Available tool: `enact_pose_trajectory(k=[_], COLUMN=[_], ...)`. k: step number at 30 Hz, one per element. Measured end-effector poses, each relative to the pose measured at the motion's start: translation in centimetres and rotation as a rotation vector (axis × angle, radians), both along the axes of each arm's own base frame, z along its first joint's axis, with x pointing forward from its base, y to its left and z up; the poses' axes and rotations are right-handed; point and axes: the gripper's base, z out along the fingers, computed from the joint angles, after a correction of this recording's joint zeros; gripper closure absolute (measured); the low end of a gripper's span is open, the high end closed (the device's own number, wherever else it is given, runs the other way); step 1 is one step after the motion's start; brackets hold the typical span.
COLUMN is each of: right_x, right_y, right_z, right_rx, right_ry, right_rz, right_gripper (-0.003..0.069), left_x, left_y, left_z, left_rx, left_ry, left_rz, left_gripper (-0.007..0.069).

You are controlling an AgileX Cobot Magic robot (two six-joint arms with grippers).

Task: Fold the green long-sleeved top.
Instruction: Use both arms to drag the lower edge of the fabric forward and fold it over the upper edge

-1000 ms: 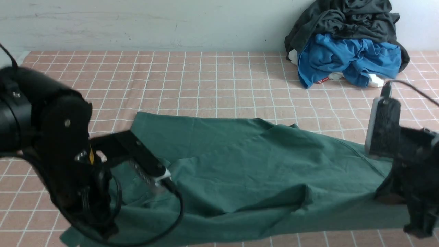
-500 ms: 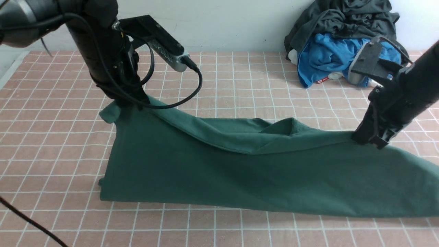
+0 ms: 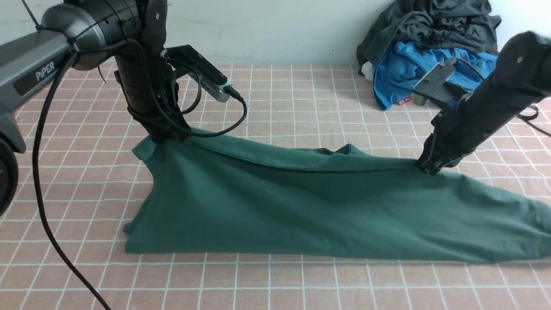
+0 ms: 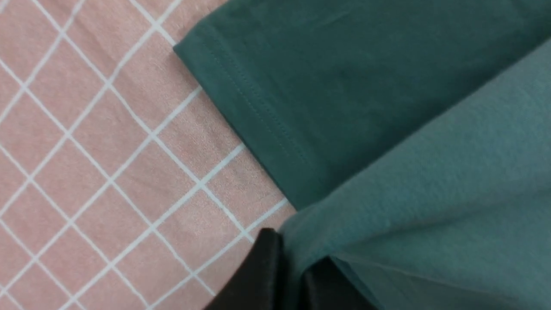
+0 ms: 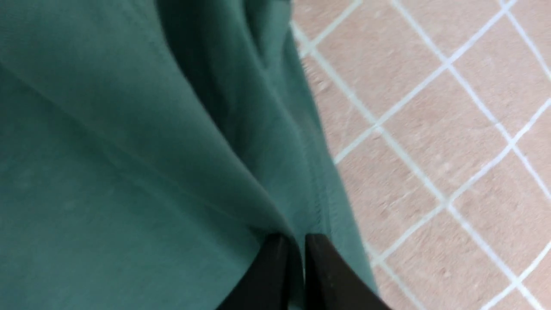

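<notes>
Here the left gripper (image 3: 167, 137) is pinched almost closed on a hemmed edge of the top (image 3: 301, 211). From it that edge runs fairly taut across to the right gripper (image 3: 428, 167), whose jaws likewise nip the fabric narrowly. Below both, the top lies doubled on the checked cloth (image 3: 280, 94). Gripping two ends, I judge, keeps the carried edge straight for laying down.

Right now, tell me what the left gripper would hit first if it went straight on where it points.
The left gripper pinches the green top; past that, probably the checked cloth below.
</notes>
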Motion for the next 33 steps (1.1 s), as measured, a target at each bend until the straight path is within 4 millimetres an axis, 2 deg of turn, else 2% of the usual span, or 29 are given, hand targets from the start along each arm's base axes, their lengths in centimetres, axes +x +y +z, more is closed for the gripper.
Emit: enact_pose_trajectory(k=[3, 4, 6, 8, 9, 11, 13, 16, 18, 19, 21, 22, 23, 24, 25, 26, 27, 29, 33], right_x=[0.6, 1.0, 1.2, 1.6, 1.6, 1.5, 1.0, -0.4, -1.0, -1.7, -2.1, -2.1, -2.1, -2.1, -1.7, -1.7, -1.0, -0.2, 1.7], right_y=[0.0, 0.0, -0.1, -0.1, -0.1, -0.1, 0.2, 2.1, 3.3, 5.5, 7.8, 8.0, 9.4, 9.7, 10.3, 10.4, 10.6, 10.4, 9.0], right_z=[-0.6, -1.0, -1.1, -1.3, -1.3, -0.8, -0.2, 1.2, 1.3, 1.1, -0.1, -0.3, -1.6, -2.0, -3.4, -3.4, -4.6, -5.4, -5.7], right_rx=[0.007, 0.013, 0.018, 0.038, 0.039, 0.058, 0.068, 0.107, 0.118, 0.134, 0.139, 0.139, 0.131, 0.129, 0.125, 0.126, 0.132, 0.148, 0.201], right_ry=[-0.023, -0.046, -0.057, -0.080, -0.081, -0.075, -0.056, 0.006, 0.035, 0.069, 0.100, 0.102, 0.112, 0.108, 0.099, 0.100, 0.073, 0.034, -0.072], right_rz=[-0.034, -0.062, -0.080, -0.138, -0.143, -0.180, -0.179, -0.126, -0.082, -0.015, 0.041, 0.044, 0.067, 0.068, 0.048, 0.046, -0.005, -0.085, -0.262], right_gripper=[0.0560, 0.0524, 0.0499, 0.0419, 0.0419, 0.0367, 0.0351, 0.0344, 0.0347, 0.0362, 0.0391, 0.0395, 0.0422, 0.0439, 0.0466, 0.0470, 0.0501, 0.0528, 0.0564], left_x=[0.7, 1.4, 1.7, 2.4, 2.5, 2.9, 3.1, 3.1, 3.1, 3.0, 2.9, 2.9, 2.9, 2.8, 2.7, 2.7, 2.6, 2.5, 2.4], left_y=[0.4, 0.7, 0.9, 1.4, 1.5, 1.8, 1.9, 1.9, 1.7, 1.5, 1.0, 0.9, 0.4, 0.2, -0.3, -0.3, -0.8, -1.2, -1.6], left_z=[-1.2, -2.1, -2.6, -3.6, -3.7, -4.1, -4.0, -3.0, -2.5, -1.9, -1.3, -1.2, -0.8, -0.8, -0.8, -0.8, -0.8, -0.8, -0.8], left_rx=[-0.009, -0.018, -0.024, -0.040, -0.041, -0.048, -0.052, -0.054, -0.061, -0.071, -0.091, -0.094, -0.112, -0.120, -0.131, -0.132, -0.143, -0.154, -0.155], left_ry=[-0.007, -0.018, -0.024, -0.043, -0.043, -0.052, -0.060, -0.054, -0.051, -0.034, -0.027, -0.028, -0.029, -0.027, -0.019, -0.018, -0.011, -0.007, -0.004], left_rz=[0.028, 0.059, 0.078, 0.136, 0.140, 0.186, 0.209, 0.230, 0.232, 0.240, 0.243, 0.242, 0.236, 0.234, 0.227, 0.227, 0.220, 0.214, 0.193], left_gripper=[0.0601, 0.0573, 0.0551, 0.0464, 0.0456, 0.0347, 0.0278, 0.0171, 0.0147, 0.0134, 0.0138, 0.0140, 0.0161, 0.0173, 0.0207, 0.0213, 0.0272, 0.0340, 0.0495])
